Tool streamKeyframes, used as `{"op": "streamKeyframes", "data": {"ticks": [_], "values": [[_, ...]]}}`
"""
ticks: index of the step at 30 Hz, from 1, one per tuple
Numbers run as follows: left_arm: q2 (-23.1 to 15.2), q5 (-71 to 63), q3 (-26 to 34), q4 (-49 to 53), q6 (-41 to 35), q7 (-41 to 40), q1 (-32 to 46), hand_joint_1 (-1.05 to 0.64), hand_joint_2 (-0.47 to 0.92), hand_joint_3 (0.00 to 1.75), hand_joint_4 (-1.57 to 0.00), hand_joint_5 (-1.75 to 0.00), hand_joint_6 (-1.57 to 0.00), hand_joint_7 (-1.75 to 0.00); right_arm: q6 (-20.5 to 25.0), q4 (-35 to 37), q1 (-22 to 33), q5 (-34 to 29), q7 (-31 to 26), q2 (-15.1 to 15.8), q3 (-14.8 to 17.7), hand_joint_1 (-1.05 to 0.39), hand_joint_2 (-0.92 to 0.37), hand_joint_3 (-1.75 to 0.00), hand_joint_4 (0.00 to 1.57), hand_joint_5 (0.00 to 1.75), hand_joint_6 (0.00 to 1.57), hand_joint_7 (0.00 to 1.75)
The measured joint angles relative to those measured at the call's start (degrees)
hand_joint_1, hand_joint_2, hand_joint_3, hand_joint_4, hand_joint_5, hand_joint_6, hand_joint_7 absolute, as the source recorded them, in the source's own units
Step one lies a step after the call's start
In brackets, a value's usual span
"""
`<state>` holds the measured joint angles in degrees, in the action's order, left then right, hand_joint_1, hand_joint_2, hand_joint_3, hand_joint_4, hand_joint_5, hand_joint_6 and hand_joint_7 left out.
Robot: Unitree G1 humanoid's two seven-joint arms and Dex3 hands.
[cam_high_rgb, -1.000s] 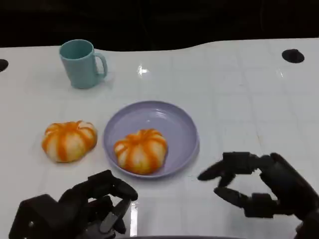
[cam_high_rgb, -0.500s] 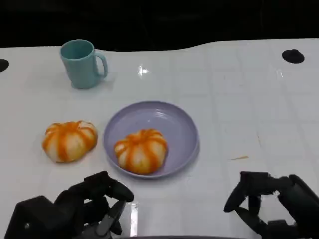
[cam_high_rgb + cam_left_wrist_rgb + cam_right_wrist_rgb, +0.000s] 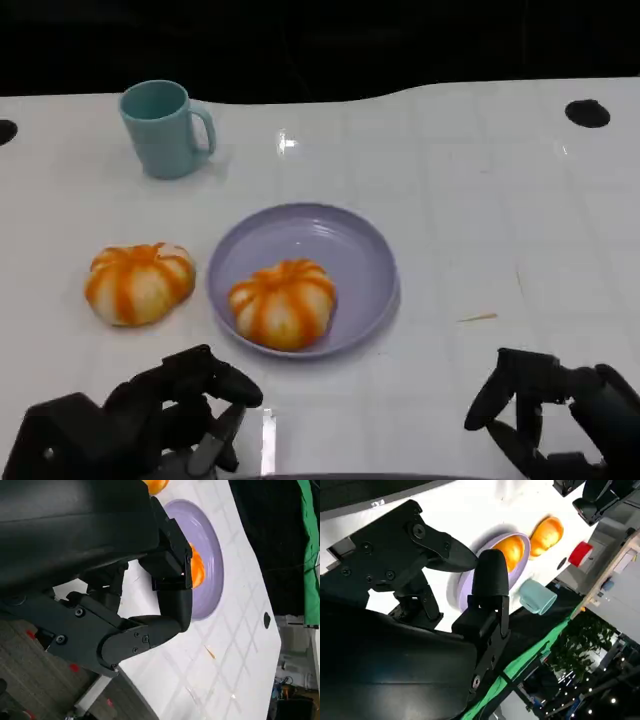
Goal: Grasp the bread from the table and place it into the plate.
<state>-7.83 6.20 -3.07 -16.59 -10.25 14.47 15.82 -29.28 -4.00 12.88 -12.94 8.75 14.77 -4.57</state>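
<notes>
One orange-and-white striped bread (image 3: pixel 283 303) (image 3: pixel 196 568) (image 3: pixel 509 548) lies in the lavender plate (image 3: pixel 355 250) (image 3: pixel 210 540) (image 3: pixel 470 577). A second, similar bread (image 3: pixel 139 283) (image 3: pixel 547 535) sits on the white table just left of the plate. My left hand (image 3: pixel 150 415) (image 3: pixel 130 580) hovers at the near left edge, fingers curled in, holding nothing. At the near right corner my right hand (image 3: pixel 560 415) (image 3: pixel 445 580) has its fingers nearly closed and is empty.
A teal mug (image 3: pixel 164 128) (image 3: pixel 537 595) stands at the back left of the table (image 3: pixel 480 200). A black round mark (image 3: pixel 587 112) lies at the back right. A small tan crumb (image 3: pixel 477 318) lies right of the plate.
My right hand has drawn back from beside the plate toward the near right corner and lower in the picture. The left hand has barely shifted. Both breads stay put.
</notes>
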Motion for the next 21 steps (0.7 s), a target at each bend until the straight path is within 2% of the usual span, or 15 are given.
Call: {"op": "streamKeyframes", "data": {"ticks": [10,21], "values": [[0.0,0.7,0.3,0.6,1.2,0.9,-0.2,-0.37,0.67,0.91,-0.7,-1.75,-0.7,-1.31,-1.4,2.3,-1.0,-1.8,-1.3,0.0,-0.7,-0.3,-0.52,-1.07,0.94,1.75,0.79,1.43],[-0.3,1.0,0.3,-0.6,1.3,1.1,0.4,-0.36,0.68,0.92,-0.73,-1.75,-0.71,-1.33,-1.9,1.6,-0.1,-2.5,-2.0,0.0,-1.2,-0.33,-0.53,-1.05,0.93,1.75,0.8,1.42]]}}
